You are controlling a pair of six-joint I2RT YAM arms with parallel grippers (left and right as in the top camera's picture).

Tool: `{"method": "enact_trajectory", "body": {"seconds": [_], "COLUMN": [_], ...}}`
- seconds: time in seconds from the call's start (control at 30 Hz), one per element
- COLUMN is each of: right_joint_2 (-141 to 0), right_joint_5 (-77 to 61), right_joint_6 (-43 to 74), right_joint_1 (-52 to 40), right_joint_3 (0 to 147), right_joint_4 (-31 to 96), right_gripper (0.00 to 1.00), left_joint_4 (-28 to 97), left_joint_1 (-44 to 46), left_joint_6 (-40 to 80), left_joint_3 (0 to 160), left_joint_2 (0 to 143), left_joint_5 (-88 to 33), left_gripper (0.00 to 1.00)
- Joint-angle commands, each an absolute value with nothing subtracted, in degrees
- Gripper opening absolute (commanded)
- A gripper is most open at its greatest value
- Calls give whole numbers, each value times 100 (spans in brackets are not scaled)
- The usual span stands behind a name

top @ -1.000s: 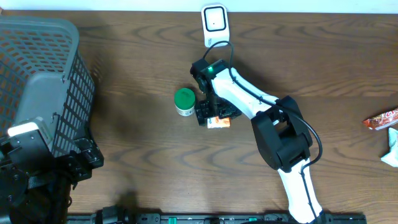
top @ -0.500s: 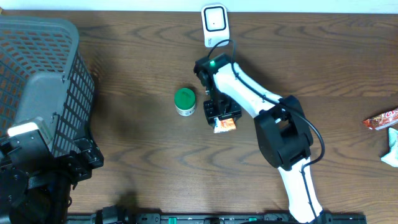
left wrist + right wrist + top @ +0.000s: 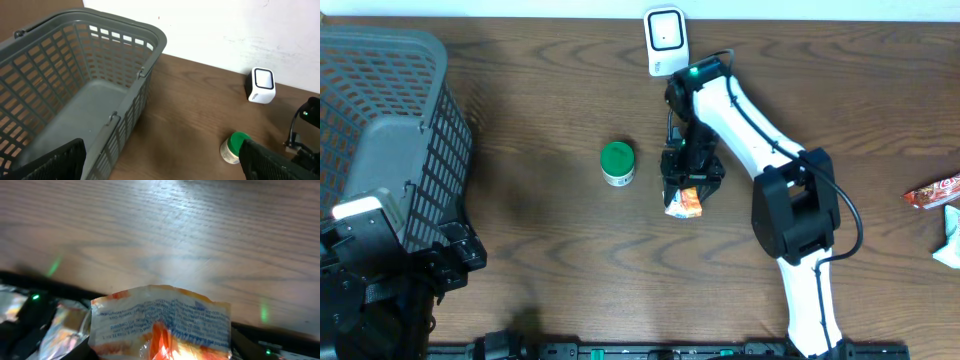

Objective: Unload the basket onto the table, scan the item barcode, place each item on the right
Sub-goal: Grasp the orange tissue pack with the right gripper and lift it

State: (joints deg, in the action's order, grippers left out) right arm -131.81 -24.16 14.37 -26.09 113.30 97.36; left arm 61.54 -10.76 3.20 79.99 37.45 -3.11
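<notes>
- A mock shop checkout on a dark wooden surface (image 3: 540,260).
- Grey mesh shopping basket (image 3: 448,150) at its left edge.
- White barcode scanner (image 3: 665,38) at the far edge.
- Wrapped snack (image 3: 932,191) at the right edge.

Even light; glare on table (image 3: 170,255); right wrist view blurred

Packet (image 3: 684,205) in right tool (image 3: 690,186), farther right.

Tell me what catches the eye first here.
The white right arm's hand pinches a crumpled orange-and-white packet at mid-table, near the white scanner at the far edge. A big grey basket fills the left side, with a green-lidded jar standing between basket and packet.
</notes>
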Motion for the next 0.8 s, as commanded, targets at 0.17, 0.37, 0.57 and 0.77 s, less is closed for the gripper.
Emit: {"method": "enact_trajectory", "body": {"seconds": [0.17,0.37,0.57,0.77], "right_joint_2": [-13253,-13255,-13360,-13872], "right_joint_5": [-2808,-3361,-3701,-4198], "right_joint_6": [1253,1146,1011,801], "right_joint_1": [-2547,-2596,-2523,-2307], "right_joint_3": [11426,11421,11419,11419], "right_joint_4": [9754,9754,9754,9756], "right_gripper": [52,50,49,47], "left_joint_4": [6152,6152,6152,6152], "left_joint_1": [-1057,-1057,-1057,-1057], "left_joint_6": [373,373,373,373], "left_joint_3": [7992,7992,7992,7992], "left_joint_2": [3734,3734,3734,3734], "left_joint_5": [-366,-366,-366,-366], "left_gripper": [98,98,98,98]}}
